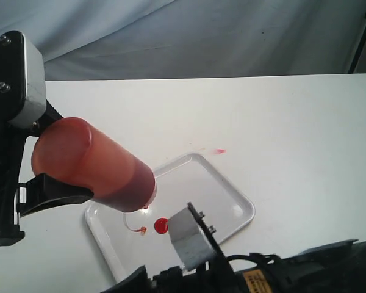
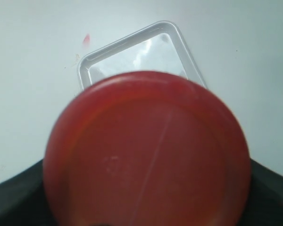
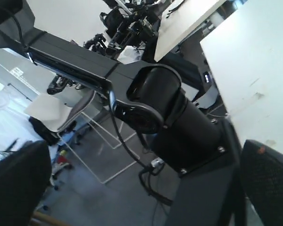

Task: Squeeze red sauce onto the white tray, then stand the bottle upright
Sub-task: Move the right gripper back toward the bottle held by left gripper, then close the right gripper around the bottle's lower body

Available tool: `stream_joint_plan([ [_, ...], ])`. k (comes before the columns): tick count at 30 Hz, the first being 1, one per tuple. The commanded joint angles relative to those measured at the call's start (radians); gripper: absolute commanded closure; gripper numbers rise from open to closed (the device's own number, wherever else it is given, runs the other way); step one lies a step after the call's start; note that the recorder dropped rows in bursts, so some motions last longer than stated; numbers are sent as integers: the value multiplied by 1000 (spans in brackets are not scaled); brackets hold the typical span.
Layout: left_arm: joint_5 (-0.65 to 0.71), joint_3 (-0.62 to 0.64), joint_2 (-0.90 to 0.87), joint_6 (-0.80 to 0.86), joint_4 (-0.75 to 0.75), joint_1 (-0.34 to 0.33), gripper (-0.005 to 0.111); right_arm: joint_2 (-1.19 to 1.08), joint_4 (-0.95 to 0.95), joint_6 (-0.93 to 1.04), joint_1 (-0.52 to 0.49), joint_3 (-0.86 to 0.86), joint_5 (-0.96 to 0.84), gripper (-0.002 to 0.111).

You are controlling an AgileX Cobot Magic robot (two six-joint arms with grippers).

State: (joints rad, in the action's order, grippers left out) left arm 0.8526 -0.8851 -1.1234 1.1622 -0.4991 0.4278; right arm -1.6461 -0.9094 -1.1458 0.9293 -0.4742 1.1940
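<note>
We see the left gripper (image 1: 70,157) clenched on the bottle (image 1: 91,165). One black finger (image 1: 52,119) presses on its upper side and the other (image 1: 55,192) on its lower side, both near the flat base. The bottle is held off the table (image 1: 293,116) and tilted, with its base back by the wrist and its cap end angled down and away from the gripper. The darker red liquid sits at that low end. We cannot make out the nozzle clearly.

From the left wrist, the round red base of the bottle (image 2: 146,150) fills most of the view, with dark finger pads (image 2: 14,200) at either side.

The tray (image 1: 244,207) lies flat on the table ahead of and below the gripper, under the bottle's low end. On it, just past that end, there is a round blob of red sauce (image 1: 161,226), and a thin curl hangs from the bottle beside it. Farther out, beyond the tray's far rim, a small red smear (image 1: 218,151) marks the table.

The right gripper (image 3: 140,160) looks released. Its two dark fingers (image 3: 269,183) stand wide apart with nothing between them, and it faces off the table towards an arm base (image 3: 170,122) and a chair (image 3: 52,110).
</note>
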Motion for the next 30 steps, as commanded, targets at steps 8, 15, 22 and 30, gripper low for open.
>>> stream_joint_plan([
  [8, -45, -4, 18, -1, -37, 1, 107, 346, -238, 154, -92, -5, -719, 3],
  [15, -59, -4, 18, -1, -45, 1, 107, 366, 176, 647, -92, -5, -837, 3],
  [22, -46, -4, 18, -1, -57, 1, 107, 219, 702, 1233, -92, -5, -598, 3],
  [30, -44, -4, 18, 1, -80, 1, 107, 69, 604, 1197, -92, -8, -291, 3],
])
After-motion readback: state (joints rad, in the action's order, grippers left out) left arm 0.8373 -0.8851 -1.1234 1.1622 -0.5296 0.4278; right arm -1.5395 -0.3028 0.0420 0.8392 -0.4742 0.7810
